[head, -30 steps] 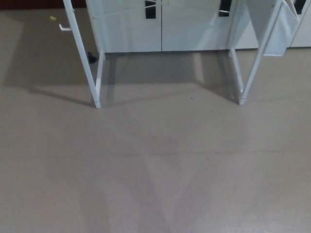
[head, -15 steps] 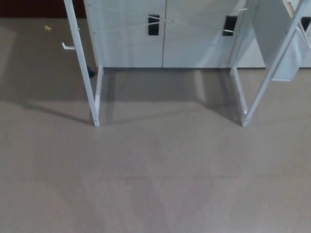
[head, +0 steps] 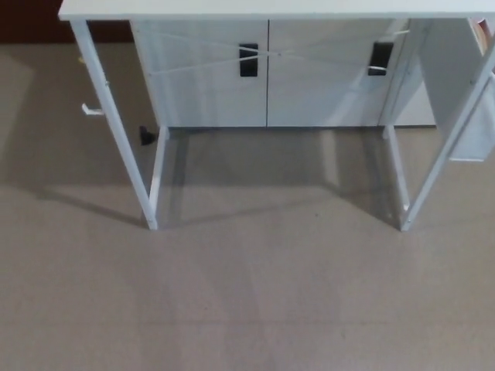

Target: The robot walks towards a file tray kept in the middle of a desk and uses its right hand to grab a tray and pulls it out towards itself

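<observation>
white cabinet (head: 267,77), black handles (head: 248,59), grey floor (head: 255,294)

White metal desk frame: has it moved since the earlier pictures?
No. The white metal desk frame keeps its place against the white cabinet; the camera shifted.

White desk (head: 263,9) edge; legs on grey floor (head: 255,294).

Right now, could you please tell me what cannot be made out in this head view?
- File tray: out of frame; only the white desk top's front edge shows at the picture's top.
- Both hands: not in view.
- Black cabinet handles: too small for detail.
</observation>
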### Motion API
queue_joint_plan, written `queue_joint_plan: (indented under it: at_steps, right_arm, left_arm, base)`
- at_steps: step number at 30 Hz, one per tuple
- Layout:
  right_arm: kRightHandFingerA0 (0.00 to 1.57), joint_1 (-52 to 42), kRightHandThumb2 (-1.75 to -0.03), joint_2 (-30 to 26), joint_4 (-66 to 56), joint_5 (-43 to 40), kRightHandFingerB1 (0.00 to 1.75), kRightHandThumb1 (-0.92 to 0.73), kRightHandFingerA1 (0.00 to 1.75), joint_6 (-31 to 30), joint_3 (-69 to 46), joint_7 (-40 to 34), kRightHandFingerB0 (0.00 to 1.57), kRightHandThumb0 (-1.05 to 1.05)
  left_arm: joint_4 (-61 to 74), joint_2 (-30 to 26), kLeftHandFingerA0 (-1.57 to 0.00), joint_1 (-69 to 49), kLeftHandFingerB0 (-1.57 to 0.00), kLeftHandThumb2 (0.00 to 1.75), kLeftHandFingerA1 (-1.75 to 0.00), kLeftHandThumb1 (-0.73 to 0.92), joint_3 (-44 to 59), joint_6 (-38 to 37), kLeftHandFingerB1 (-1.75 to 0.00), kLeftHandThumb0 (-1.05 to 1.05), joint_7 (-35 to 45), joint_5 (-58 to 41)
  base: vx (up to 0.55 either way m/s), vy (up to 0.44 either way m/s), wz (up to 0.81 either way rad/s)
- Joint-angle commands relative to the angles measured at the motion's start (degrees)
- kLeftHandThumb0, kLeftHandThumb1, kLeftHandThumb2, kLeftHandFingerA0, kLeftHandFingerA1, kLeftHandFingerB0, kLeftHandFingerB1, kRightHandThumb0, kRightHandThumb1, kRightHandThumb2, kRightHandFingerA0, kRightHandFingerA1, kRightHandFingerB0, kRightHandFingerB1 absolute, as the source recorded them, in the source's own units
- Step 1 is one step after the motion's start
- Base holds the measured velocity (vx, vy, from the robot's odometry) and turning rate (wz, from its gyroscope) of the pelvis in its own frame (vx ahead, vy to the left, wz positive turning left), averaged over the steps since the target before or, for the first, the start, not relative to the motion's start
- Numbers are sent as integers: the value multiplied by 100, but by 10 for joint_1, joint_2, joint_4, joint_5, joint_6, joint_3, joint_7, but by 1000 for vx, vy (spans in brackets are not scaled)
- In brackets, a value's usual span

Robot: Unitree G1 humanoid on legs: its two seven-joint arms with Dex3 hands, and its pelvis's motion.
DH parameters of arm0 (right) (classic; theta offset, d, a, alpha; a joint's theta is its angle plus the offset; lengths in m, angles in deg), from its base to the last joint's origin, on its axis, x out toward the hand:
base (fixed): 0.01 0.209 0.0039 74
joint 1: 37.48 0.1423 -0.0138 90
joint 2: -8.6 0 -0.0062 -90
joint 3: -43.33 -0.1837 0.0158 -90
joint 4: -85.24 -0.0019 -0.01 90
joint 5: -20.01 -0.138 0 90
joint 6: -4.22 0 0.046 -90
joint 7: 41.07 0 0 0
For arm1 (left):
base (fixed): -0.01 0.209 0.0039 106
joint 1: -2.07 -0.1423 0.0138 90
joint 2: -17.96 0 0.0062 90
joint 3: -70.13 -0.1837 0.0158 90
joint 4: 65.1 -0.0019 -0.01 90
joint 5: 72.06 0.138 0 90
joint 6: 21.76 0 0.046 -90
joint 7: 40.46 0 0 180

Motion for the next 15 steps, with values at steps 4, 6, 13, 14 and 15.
queue_joint_plan:
  at_steps: [4, 6, 13, 14, 15]
  right_arm:
    - [56, -23, -80, -8, 1, 28, 52, -51, 61, 46, 20, -22, 42, -43]
    - [57, -19, -80, -8, 2, 25, 52, -51, 61, 43, 20, -21, 42, -44]
    - [62, -17, -58, -10, -1, 24, 40, -59, 53, 45, 21, -20, 47, -35]
    - [55, -11, -78, -10, 0, 21, 51, -51, 59, 38, 19, -16, 41, -44]
    - [56, -9, -79, -9, 2, 22, 52, -51, 61, 42, 19, -20, 42, -43]
  left_arm:
    - [3, -13, -29, -16, -16, 88, -70, 34, -13, -34, -58, -50, 10, 9]
    - [4, -13, -28, -13, -15, 88, -70, 35, -14, -33, -57, -50, 12, 7]
    - [4, -12, -27, -7, -21, 73, -76, 42, -11, -30, -58, -45, 4, 5]
    - [4, -13, -24, -5, -20, 73, -77, 42, -13, -34, -59, -46, 7, 6]
    - [4, -14, -26, -3, -20, 72, -77, 43, -16, -36, -59, -47, 2, 11]
  base:
    - [353, 214, 21]
    - [455, 253, -48]
    - [278, 79, 10]
    - [287, -41, 10]
    - [188, -62, 7]
